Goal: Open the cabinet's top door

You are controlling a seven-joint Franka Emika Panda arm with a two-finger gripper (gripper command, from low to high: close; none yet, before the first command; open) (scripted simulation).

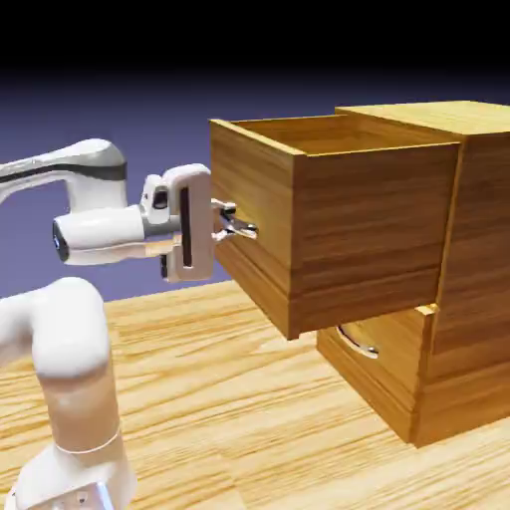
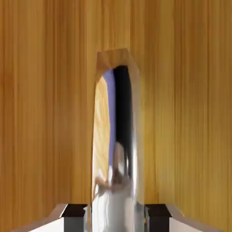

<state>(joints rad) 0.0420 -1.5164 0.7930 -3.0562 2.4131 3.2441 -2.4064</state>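
Cabinet stands on the wood-grain bench toward the exterior view's right, and its top door, the tall drawer front, sits well out from the body, so you can see into the deep wooden box behind it. Your jaws are closed on that front's silver bar handle, one fingertip on either side of it. Below, you have the shorter drawer front with its curved silver handle, set back beneath the pulled-out box.
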